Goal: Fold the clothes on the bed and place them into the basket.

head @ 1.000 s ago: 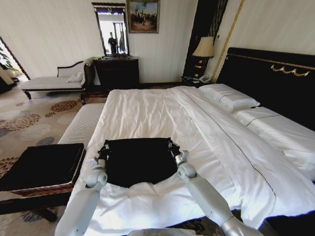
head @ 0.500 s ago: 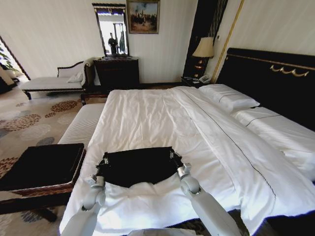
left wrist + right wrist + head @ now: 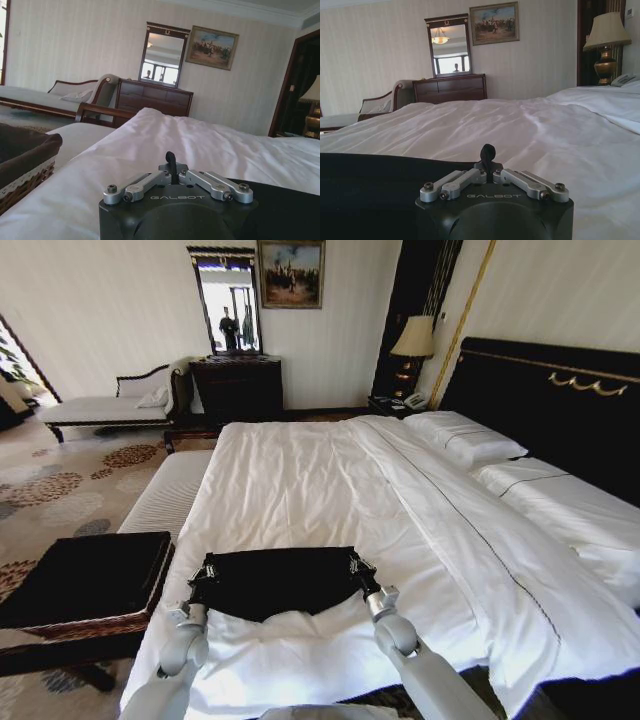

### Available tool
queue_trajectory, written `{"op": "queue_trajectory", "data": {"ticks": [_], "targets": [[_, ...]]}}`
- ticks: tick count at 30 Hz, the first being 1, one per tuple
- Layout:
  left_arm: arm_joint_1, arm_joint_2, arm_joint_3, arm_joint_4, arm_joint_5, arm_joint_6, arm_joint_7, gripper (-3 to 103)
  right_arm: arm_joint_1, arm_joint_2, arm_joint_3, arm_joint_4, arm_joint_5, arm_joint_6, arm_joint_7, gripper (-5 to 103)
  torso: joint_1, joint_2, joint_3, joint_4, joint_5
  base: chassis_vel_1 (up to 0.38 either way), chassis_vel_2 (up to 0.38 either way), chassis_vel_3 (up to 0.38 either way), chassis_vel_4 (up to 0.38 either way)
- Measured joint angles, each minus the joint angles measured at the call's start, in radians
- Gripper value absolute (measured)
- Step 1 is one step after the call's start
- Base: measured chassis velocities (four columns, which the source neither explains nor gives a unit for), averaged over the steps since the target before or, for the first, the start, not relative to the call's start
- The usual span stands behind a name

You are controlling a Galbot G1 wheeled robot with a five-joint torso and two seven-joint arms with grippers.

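T-shirt (image 3: 277, 581) near bed (image 3: 300, 480) foot edge — left claw (image 3: 199, 574), right claw (image 3: 357, 568) pinching corners.

"GALBOT" on each hand (image 3: 171, 161) (black housing)

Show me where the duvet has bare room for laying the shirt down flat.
Bare duvet runs from the T-shirt to the pillows, and rightward to the mattress edge. The near edge is crowded: left gripper and right gripper pinch the shirt's corners. The basket stands beside the bed's left side.
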Motion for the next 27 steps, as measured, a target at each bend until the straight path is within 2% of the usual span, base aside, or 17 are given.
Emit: {"op": "queue_trajectory", "data": {"ticks": [14, 27], "targets": [[0.06, -0.046, 0.004, -0.008, 0.053, -0.017, 0.001, 1, -0.05, 0.002, 0.008, 0.013, -0.023, 0.003, -0.002, 1, 0.0, 0.0, 0.0, 0.0001, -0.0002, 0.0, 0.0, 0.0, 0.0], [0.072, -0.049, 0.001, -0.018, 0.063, -0.017, 0.0, 1, -0.082, 0.005, 0.032, 0.024, -0.031, 0.008, -0.008, 1, 0.0, 0.0, 0.0, 0.0001, 0.0001, 0.0, 0.0, 0.0, 0.0]]}}
